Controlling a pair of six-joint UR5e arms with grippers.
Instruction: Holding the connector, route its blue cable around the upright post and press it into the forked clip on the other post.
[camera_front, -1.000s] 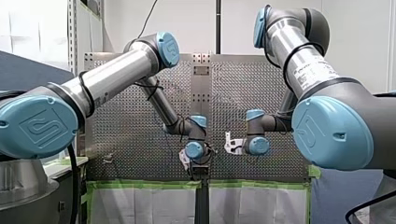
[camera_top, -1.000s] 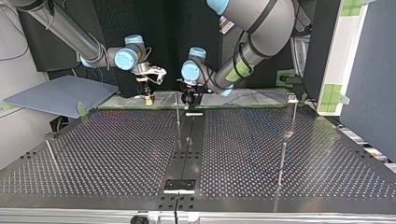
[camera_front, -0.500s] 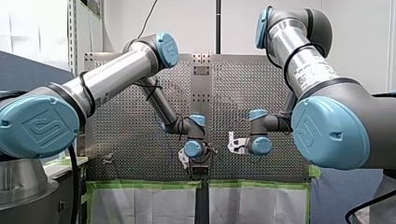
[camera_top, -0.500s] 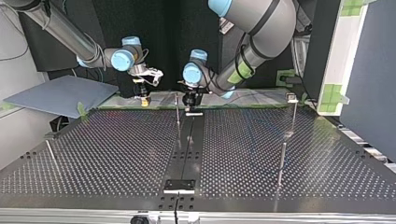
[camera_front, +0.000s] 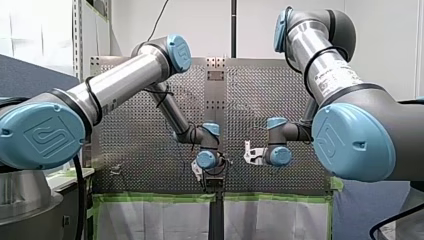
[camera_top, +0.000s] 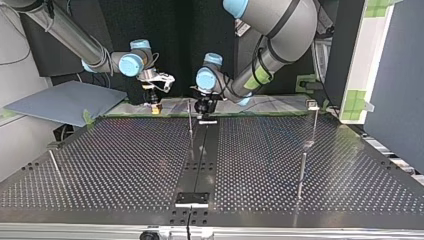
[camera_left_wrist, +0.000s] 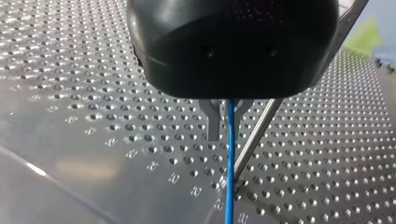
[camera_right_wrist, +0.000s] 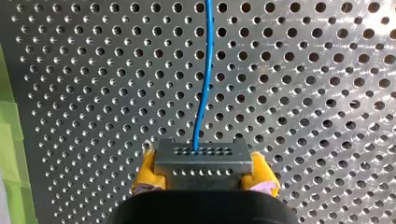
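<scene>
In the right wrist view my right gripper (camera_right_wrist: 204, 174) is shut on the grey connector (camera_right_wrist: 202, 160), with a yellow pad on either side of it. The blue cable (camera_right_wrist: 201, 93) leaves the connector and runs out over the perforated plate. In the left wrist view the same cable (camera_left_wrist: 230, 168) passes between the metal fingers of my left gripper (camera_left_wrist: 225, 130). These stand slightly apart, with a gap beside the cable. A thin upright post (camera_left_wrist: 254, 140) stands just beside those fingers. In the top view my left gripper (camera_top: 204, 106) hangs by that post (camera_top: 190, 120) and my right gripper (camera_top: 156, 99) is off to its left.
Further thin posts stand on the table: one topped by a small fitting (camera_top: 313, 105) at the top view's right, one nearer (camera_top: 301, 175), and one at the left (camera_top: 55, 166). A dark strip (camera_top: 200, 160) runs down the middle. A grey board (camera_top: 65, 100) lies at the far left.
My right gripper with the connector has shifted a little towards the top view's left. My left arm has barely moved.
</scene>
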